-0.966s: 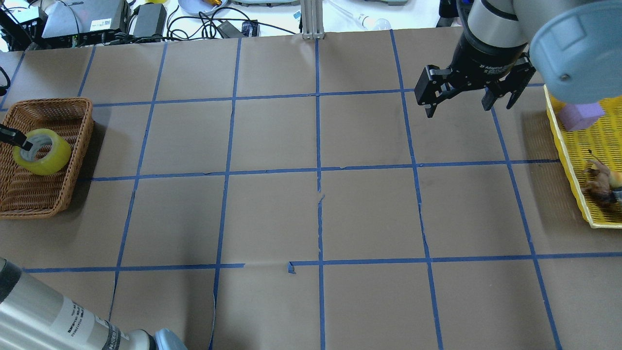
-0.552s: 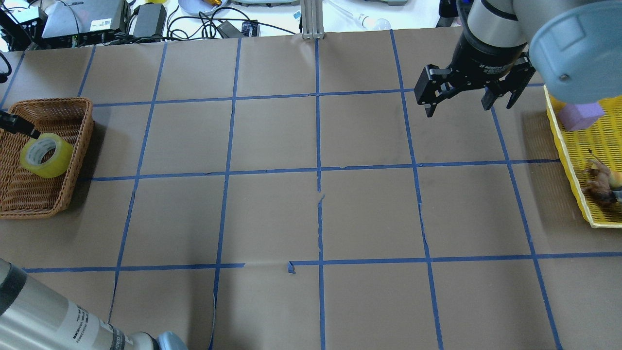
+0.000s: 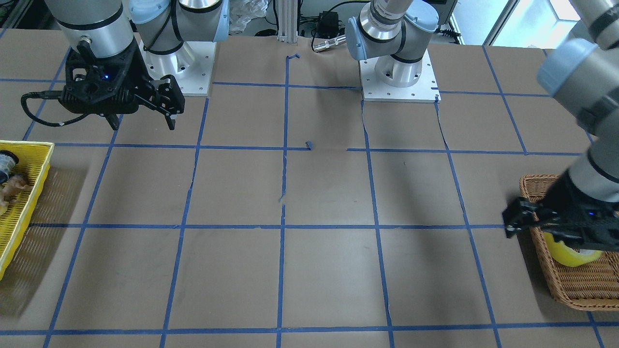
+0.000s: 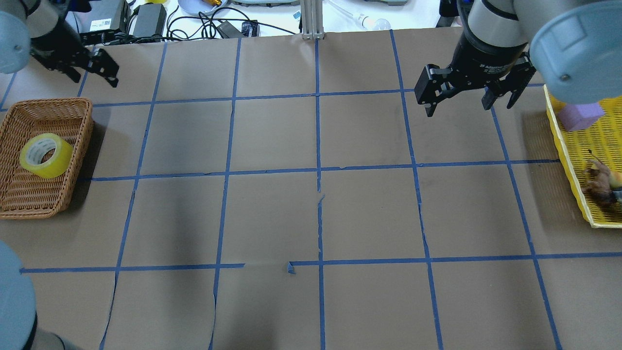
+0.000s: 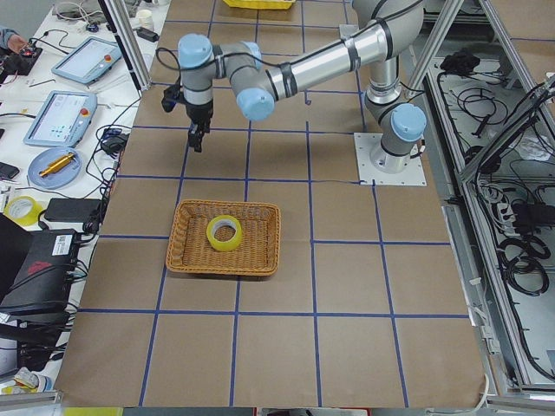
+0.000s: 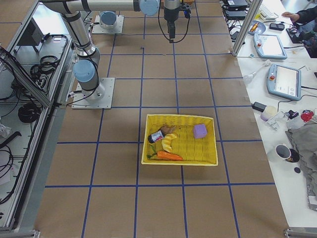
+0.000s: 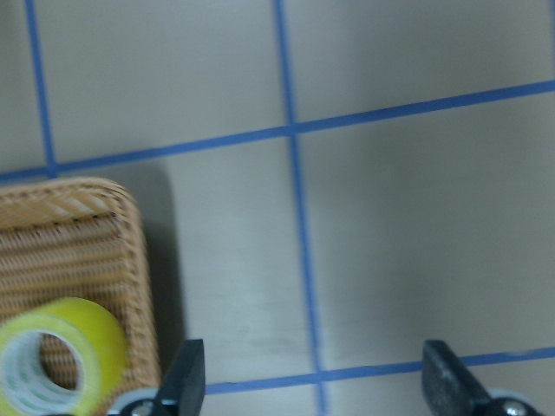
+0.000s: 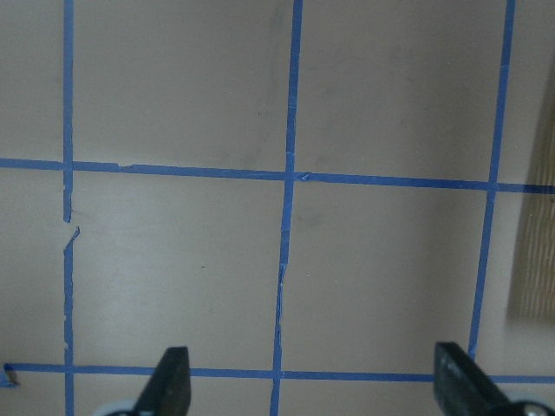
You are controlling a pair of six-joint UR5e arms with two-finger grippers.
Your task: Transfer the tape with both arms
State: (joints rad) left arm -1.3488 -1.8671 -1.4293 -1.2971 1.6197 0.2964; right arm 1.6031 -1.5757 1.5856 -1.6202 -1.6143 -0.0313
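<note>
Yellow translucent tape [image 4: 46, 155] lies inside the wicker basket [image 4: 29, 199] at the robot's left end of the counter [image 4: 272, 214], its pale core open to the overhead camera. It sits free of both tools.

Left tool [image 4: 96, 80]: spread and empty. It is held above the counter beyond the basket's far edge, apart from basket and roll (the left wrist camera shows its fingers [image 7: 186, 381] wide apart, with the roll and a basket corner at the lower left of that view).

Right tool [image 4: 466, 111]: spread and empty. It is held above the counter at the robot's right, near the yellow tray [image 4: 578, 194] but not over it. Between its fingers [image 8: 169, 381] the wrist camera shows brown paper and blue grid lines [image 8: 286, 260].

Tray contents: a purple block [image 4: 580, 116] and several small items, indistinct in the overhead view.

Both tools stand well apart, at opposite ends of the counter.
</note>
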